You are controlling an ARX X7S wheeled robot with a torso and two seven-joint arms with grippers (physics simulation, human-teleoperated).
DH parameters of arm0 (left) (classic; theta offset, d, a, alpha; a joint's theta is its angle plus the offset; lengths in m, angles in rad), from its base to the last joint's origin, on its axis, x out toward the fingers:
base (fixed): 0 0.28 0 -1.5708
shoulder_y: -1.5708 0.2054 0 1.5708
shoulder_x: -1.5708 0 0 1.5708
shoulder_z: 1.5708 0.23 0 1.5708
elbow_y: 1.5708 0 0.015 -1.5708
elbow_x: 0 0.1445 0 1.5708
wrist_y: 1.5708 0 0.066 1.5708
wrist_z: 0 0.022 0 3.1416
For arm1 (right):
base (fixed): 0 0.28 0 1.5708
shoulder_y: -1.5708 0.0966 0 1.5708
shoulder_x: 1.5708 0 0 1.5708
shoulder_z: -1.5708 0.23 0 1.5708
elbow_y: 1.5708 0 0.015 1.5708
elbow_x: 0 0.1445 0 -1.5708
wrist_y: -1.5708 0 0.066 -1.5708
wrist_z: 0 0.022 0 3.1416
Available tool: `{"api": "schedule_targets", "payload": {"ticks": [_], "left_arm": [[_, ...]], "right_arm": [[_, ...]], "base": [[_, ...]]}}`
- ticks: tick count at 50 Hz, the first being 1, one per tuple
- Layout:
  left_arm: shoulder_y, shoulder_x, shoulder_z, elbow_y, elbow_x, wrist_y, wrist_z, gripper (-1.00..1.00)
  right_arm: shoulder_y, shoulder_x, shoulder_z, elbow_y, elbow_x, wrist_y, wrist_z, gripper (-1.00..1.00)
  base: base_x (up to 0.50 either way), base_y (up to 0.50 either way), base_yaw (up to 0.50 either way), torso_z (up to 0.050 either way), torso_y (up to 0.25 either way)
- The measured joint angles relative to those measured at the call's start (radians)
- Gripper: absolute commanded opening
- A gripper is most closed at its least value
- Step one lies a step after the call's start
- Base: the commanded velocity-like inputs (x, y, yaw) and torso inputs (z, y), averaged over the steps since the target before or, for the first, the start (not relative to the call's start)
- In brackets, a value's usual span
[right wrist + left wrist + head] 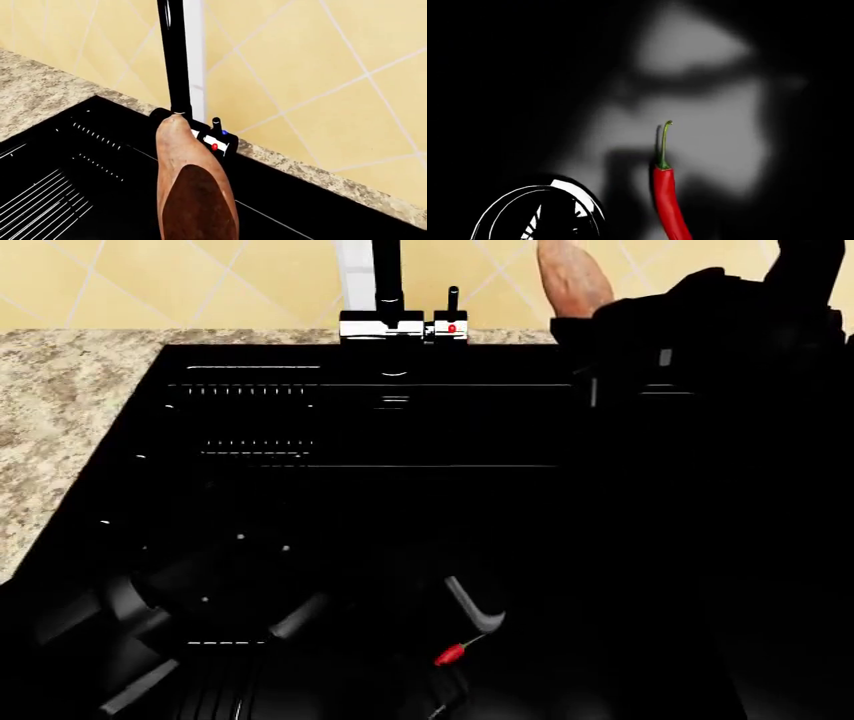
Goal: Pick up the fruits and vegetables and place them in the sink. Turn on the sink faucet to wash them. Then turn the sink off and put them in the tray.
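The sweet potato (pixel 193 195), gripped by our right end effector (pixel 627 315), should be lowered into the sink (pixel 400 490) clear of the faucet (pixel 175 55); left end effector's state unclear.

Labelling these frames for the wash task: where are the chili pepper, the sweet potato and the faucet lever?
chili pepper (pixel 666 200): left wrist view, red body.
sweet potato (pixel 190 170): right wrist view, mid body.
faucet lever (pixel 453 300): head view, black stick above the red dot.

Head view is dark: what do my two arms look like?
Both are matte black. The left arm shows rounded, tube-like links with soft grey highlights; the right arm is a bulkier black housing with small grey rectangular marks. No cables or lettering visible.
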Motion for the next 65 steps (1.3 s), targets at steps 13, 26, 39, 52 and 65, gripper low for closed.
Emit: {"api": "schedule_targets", "payload": {"ticks": [13, 26, 39, 52, 65], "left_arm": [[-0.006, 0.012, 0.052, -0.063, 0.057, 0.064, 0.051, 1.00], [-0.018, 0.014, 0.079, -0.077, 0.068, 0.090, 0.058, 1.00], [-0.007, 0.021, 0.087, -0.079, 0.115, 0.124, 0.017, -1.00], [0.031, 0.024, 0.090, -0.010, 0.147, 0.178, 0.001, -1.00], [0.003, 0.017, 0.026, 0.122, 0.149, 0.244, 0.023, -1.00]], "right_arm": [[-0.025, 0.013, 0.007, -0.013, 0.002, -0.013, -0.004, -1.00], [-0.047, 0.021, 0.015, -0.019, -0.001, -0.025, -0.013, -1.00], [-0.054, 0.026, 0.024, -0.027, 0.001, -0.028, -0.013, -1.00], [-0.049, 0.036, 0.033, -0.048, 0.012, -0.030, 0.002, -1.00], [-0.034, 0.041, 0.038, -0.062, 0.020, -0.027, 0.016, -1.00]], "base": [[0.00, 0.00, 0.00, -0.002, -0.003], [0.01, -0.01, -0.01, -0.006, -0.011], [0.01, -0.01, -0.01, -0.008, -0.015], [0.00, -0.01, -0.01, -0.004, -0.009], [0.00, 0.00, 0.00, 0.000, 0.000]]}}
